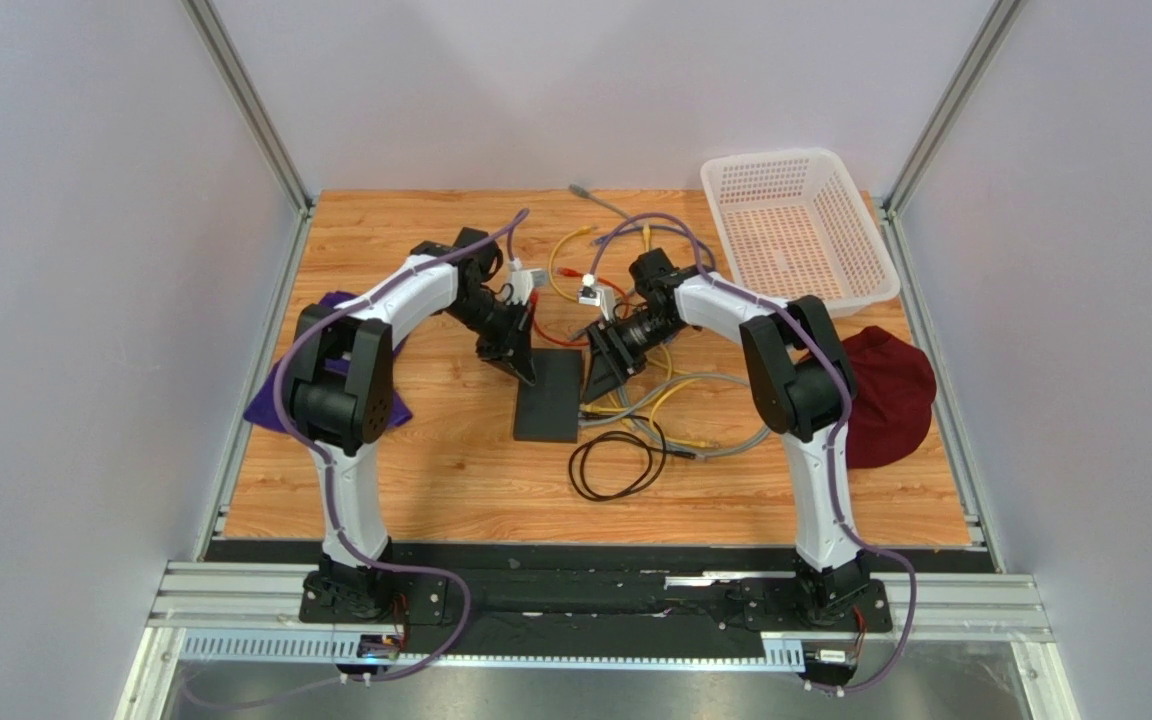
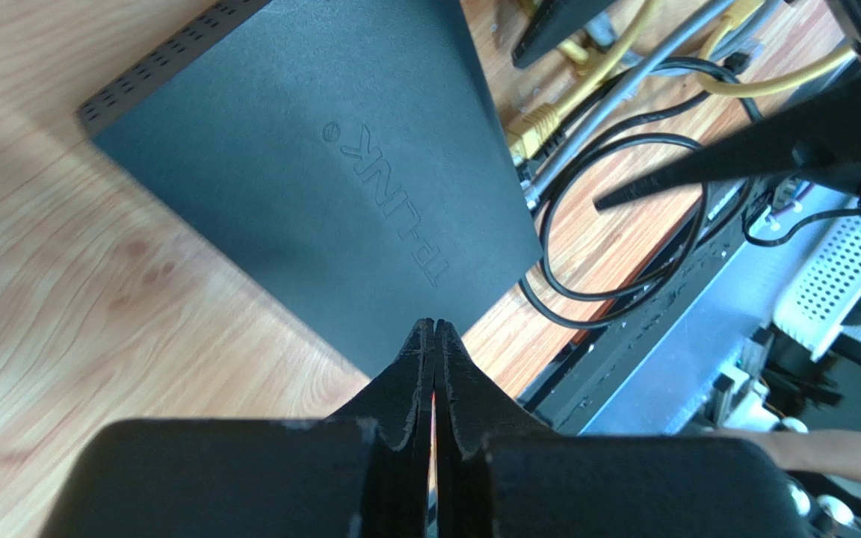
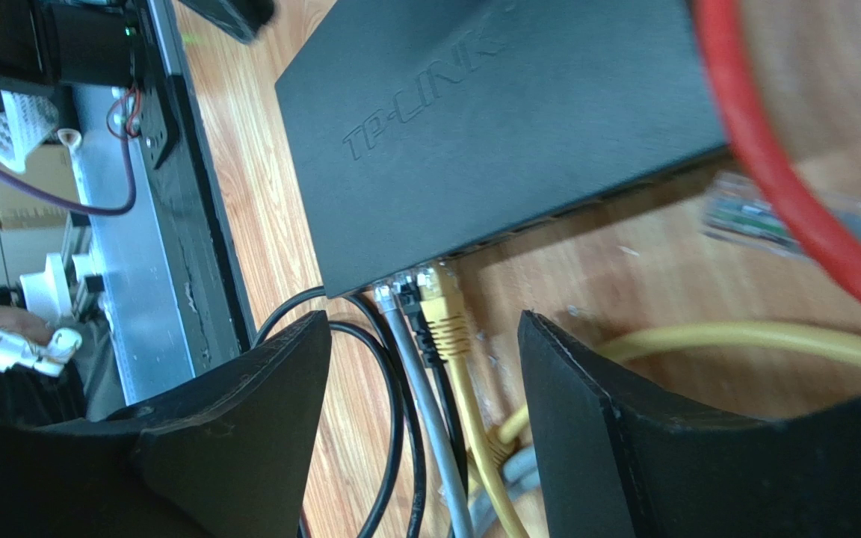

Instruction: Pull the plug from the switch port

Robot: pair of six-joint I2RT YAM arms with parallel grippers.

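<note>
The switch (image 1: 549, 393) is a flat matte black box at the table's middle; it also shows in the left wrist view (image 2: 323, 168) and the right wrist view (image 3: 491, 123). A yellow plug (image 3: 442, 305), a black plug (image 3: 407, 294) and a grey plug (image 3: 385, 298) sit in sockets along its right edge. My right gripper (image 3: 424, 336) is open, its fingers either side of these three cables just behind the plugs, touching nothing. My left gripper (image 2: 435, 327) is shut and empty, its tips over the switch's far corner (image 1: 515, 360).
A loose red cable (image 3: 783, 191) crosses close in front of the right wrist camera. A black cable coil (image 1: 615, 462) and a yellow and grey cable tangle (image 1: 672, 398) lie right of the switch. A white basket (image 1: 796, 228), a maroon cloth (image 1: 890, 393) and a purple cloth (image 1: 274, 398) lie at the sides.
</note>
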